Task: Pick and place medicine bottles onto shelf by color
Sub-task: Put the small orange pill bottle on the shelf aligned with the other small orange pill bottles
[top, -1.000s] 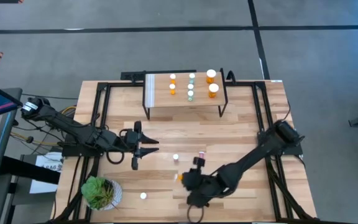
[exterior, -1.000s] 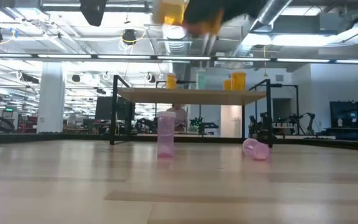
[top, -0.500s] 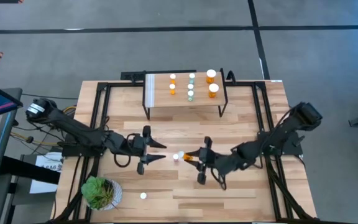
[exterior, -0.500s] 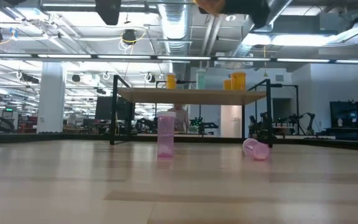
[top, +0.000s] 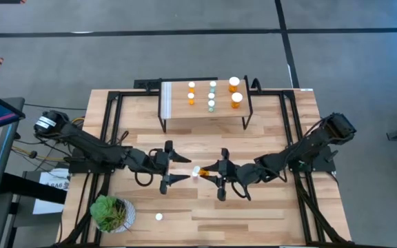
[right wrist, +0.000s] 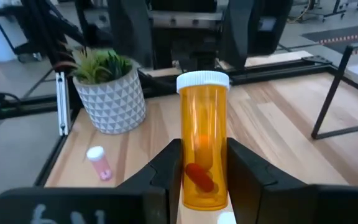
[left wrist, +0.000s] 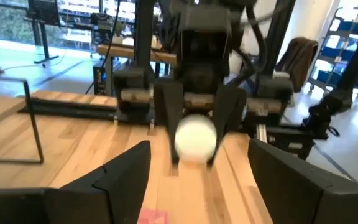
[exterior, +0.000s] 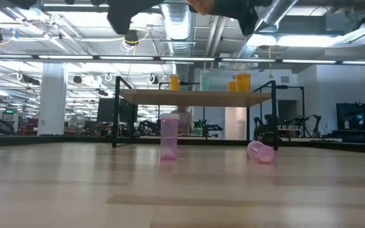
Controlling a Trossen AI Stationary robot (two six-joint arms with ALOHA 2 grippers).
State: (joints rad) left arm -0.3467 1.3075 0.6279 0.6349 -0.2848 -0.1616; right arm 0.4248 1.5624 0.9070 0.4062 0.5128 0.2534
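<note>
My right gripper (top: 212,172) is shut on an orange medicine bottle (right wrist: 202,146) with a white cap (left wrist: 195,138), held level above the table's middle. My left gripper (top: 185,169) faces it from the table's left, open, its fingertips just short of the cap and touching nothing. The shelf (top: 178,114) at the far side carries two small orange bottles (top: 191,96), pale green ones (top: 212,96) and two wider orange ones (top: 236,93), all standing on their bases. In the low view, one pink bottle (exterior: 169,137) stands on the table and another (exterior: 260,152) lies on its side. My right gripper pinches the orange bottle's body (right wrist: 194,180), toward its bottom end, between its two fingers (right wrist: 244,171). The fingers come in level from the table's right and lie along the bottle. The bottle juts out past the fingertips, cap toward my left gripper, clear of the table.
A potted plant (top: 110,212) stands at the near left corner, with a white-capped pink bottle (top: 159,217) beside it. Black frame rails (top: 109,131) run along the table's left and right sides. A pink bottle top (left wrist: 154,215) shows on the table under the grippers.
My right gripper has swung from near the table's front edge up toward the middle and tipped from pointing down to level, turning the orange bottle's cap toward my left gripper. My left gripper has moved toward the right and opened wide.
</note>
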